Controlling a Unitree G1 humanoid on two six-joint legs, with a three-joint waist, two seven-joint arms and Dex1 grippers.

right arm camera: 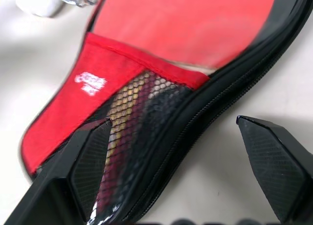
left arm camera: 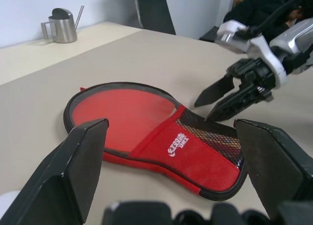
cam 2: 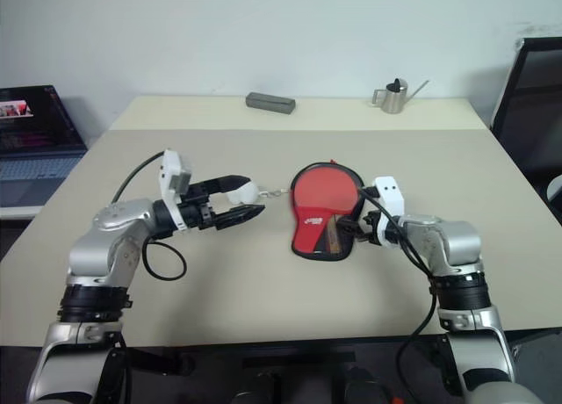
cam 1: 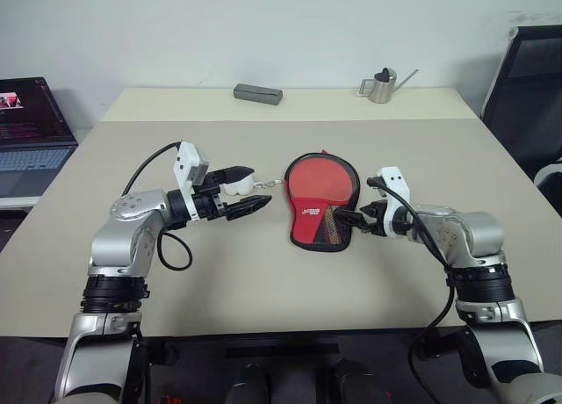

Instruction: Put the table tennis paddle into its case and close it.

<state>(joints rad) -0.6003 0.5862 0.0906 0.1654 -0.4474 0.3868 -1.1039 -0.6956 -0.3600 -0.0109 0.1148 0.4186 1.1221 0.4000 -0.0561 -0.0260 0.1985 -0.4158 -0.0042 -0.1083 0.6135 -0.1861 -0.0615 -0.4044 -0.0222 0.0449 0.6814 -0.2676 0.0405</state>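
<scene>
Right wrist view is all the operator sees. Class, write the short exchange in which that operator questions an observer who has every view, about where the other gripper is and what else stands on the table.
Operator: I see mesh and a zipper rim. Where is the other arm?
Observer: The left gripper hangs open beside the case, on the robot's left of it, with the white pom-pom showing between its fingers.
Operator: Anything else on the table near my work?
Observer: A metal watering can stands at the far edge, well apart from the case.
</scene>
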